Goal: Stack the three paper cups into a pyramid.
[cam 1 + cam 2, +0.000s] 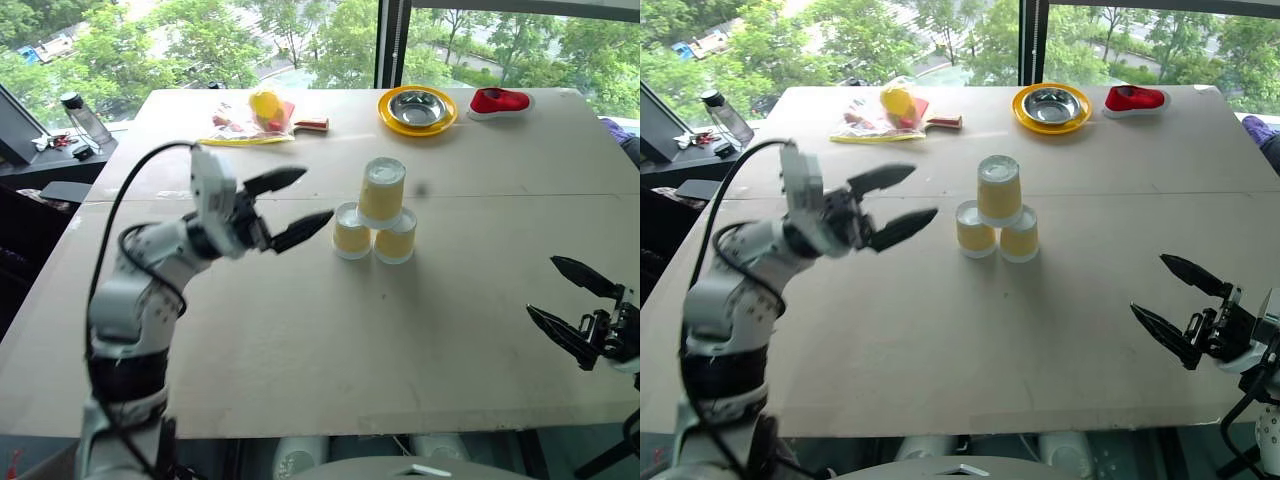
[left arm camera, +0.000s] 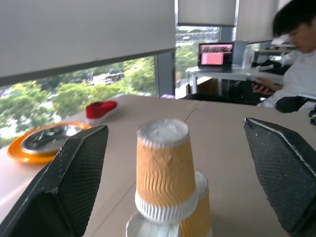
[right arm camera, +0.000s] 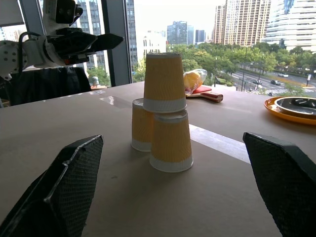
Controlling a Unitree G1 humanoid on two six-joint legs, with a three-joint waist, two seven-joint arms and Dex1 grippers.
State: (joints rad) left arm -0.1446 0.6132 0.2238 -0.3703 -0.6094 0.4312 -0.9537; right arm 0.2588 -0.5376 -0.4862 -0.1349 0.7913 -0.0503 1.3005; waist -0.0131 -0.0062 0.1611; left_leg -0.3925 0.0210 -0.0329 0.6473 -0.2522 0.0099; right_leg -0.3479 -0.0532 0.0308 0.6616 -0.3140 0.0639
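Table (image 1: 300,340): pyramid (image 1: 378,222) between end effectors (untouched).

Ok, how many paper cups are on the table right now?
3. Two cups stand upside down side by side at the middle of the table: the left cup and the right cup. The top cup rests inverted on both. None seems hidden.

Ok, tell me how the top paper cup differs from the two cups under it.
The top cup sits raised, resting on the upturned white bases of the two lower cups, while those stand directly on the table. The top cup straddles both, centred over their gap; the lower two stand side by side, touching. All three are upside down, yellow-tan with white rims and bases, and look the same size.
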